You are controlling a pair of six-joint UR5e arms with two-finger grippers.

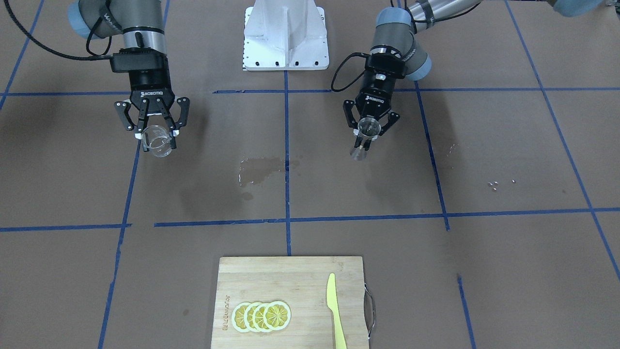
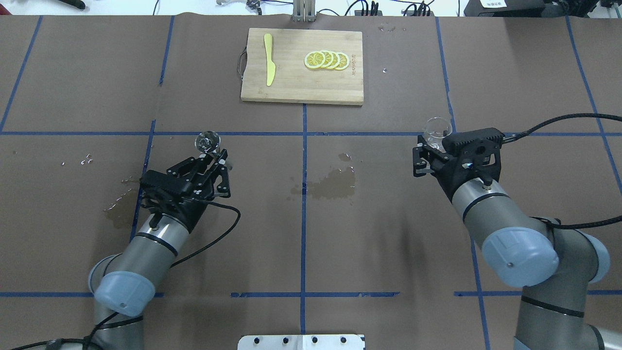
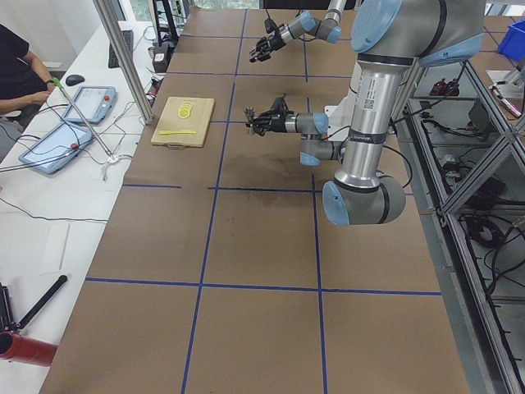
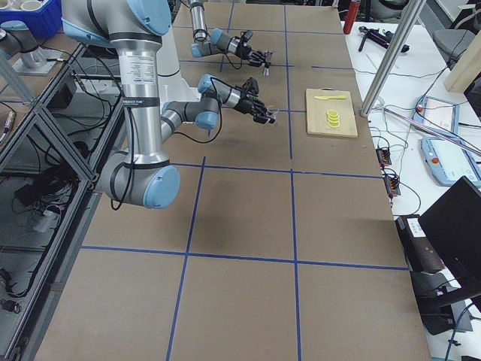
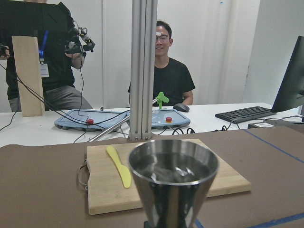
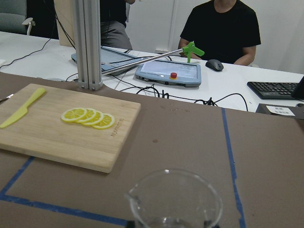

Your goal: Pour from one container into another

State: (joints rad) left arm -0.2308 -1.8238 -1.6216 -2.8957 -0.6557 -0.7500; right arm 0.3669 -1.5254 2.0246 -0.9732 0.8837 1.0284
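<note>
Glass like this cup point(image 1: 159, 143) is stiff, smooth and breakable, and probably slippery when wet. A firm squeeze across its round wall below the rim looks safest. The steel jigger point(image 1: 364, 138) should be light and rigid, best pinched at its narrow waist.

The right claw point(image 1: 156, 135) is clamped across the cup and appears to hold it upright off the surface point(image 1: 484, 271). The right wrist view shows the spout and little or nothing inside. The left claw point(image 1: 368, 130) is closed on the jigger, also raised, and its upper cone seems to hold liquid. Both arms reach forward with wrists roughly level. The two vessels are well apart, left and right of a wet patch point(image 1: 261, 170).
</note>
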